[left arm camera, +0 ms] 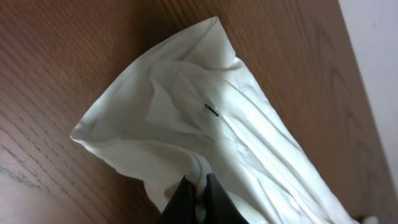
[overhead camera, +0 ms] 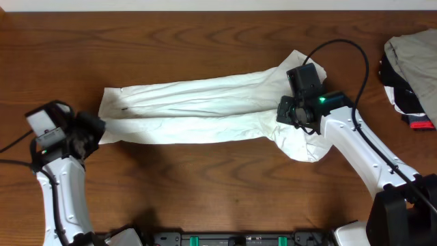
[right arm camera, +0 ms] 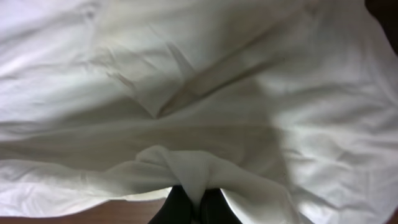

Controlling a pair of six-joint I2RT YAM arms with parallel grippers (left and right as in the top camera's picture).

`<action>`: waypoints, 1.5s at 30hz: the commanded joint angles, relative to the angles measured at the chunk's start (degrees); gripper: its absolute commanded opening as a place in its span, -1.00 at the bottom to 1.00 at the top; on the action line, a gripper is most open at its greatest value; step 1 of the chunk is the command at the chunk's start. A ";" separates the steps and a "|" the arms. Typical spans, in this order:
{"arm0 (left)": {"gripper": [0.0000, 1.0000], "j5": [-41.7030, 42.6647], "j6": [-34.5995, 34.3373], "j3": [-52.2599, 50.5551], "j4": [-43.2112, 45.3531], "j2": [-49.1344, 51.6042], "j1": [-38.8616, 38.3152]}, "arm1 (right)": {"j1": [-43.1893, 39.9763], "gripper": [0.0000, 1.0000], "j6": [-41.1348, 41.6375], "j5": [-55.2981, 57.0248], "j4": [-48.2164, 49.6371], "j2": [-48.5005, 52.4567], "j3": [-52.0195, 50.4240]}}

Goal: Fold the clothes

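Observation:
The white T-shirt (overhead camera: 198, 109) lies stretched in a long, narrow band across the middle of the table, its lettering hidden. My left gripper (overhead camera: 95, 130) is shut on the shirt's left end; in the left wrist view the black fingertips (left arm camera: 200, 186) pinch a fold of the white cloth (left arm camera: 186, 112). My right gripper (overhead camera: 290, 113) is shut on the shirt's right end; in the right wrist view the fingertips (right arm camera: 198, 199) clamp a bunched ridge of fabric (right arm camera: 199, 93). The cloth past the right gripper hangs loose and crumpled.
A heap of beige-grey, black and red garments (overhead camera: 413, 61) lies at the table's far right edge. The brown wooden table (overhead camera: 205, 184) shows bare in front of and behind the shirt.

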 commanded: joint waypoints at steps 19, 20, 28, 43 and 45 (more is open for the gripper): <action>-0.88 -10.99 -1.03 1.09 7.45 11.15 -1.79 | -0.96 -0.97 -4.26 4.00 9.35 0.17 1.14; -0.88 -10.97 -1.03 1.09 7.87 11.96 -1.79 | -0.96 -0.97 -4.26 4.02 9.75 0.22 1.14; -0.88 -10.97 -1.05 1.09 10.64 14.05 -1.79 | -0.96 -0.96 -4.83 4.02 15.37 4.15 1.14; -0.88 -10.99 -1.05 1.09 16.09 14.29 -1.79 | -0.98 -0.92 -4.85 5.16 20.17 11.69 1.14; -0.88 -10.97 -1.05 1.09 16.96 14.93 -1.79 | -0.98 -0.92 -4.85 5.46 20.61 11.69 1.14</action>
